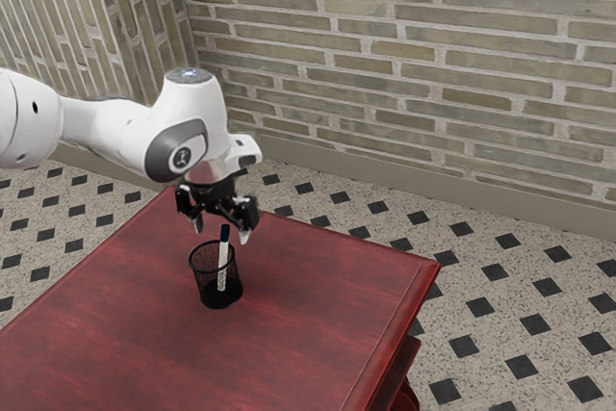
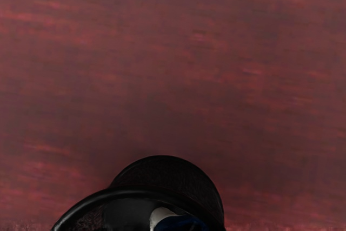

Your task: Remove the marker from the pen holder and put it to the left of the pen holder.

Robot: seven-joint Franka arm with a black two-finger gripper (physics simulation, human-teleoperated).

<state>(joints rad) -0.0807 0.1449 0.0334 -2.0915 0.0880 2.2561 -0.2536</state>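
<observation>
Just above the pen holder, my gripper (image 1: 222, 229) points down with its two fingertips spread wide apart, open. The black mesh pen holder (image 1: 214, 276) stands upright on the red table. Inside it leans the white marker (image 1: 223, 262), its dark blue cap rising above the rim, close below the gap between the fingertips and not gripped. In the wrist view, the pen holder (image 2: 167, 172) lies at the lower edge, with the blue cap end of the marker (image 2: 178, 223) in its mouth. The marker's lower part is seen through the mesh.
The red table (image 1: 144, 334) extends around the pen holder, with its far edge behind the gripper and a side edge toward the exterior view's right. A brick wall (image 1: 414, 74) and a tiled floor (image 1: 520, 286) lie beyond it.
</observation>
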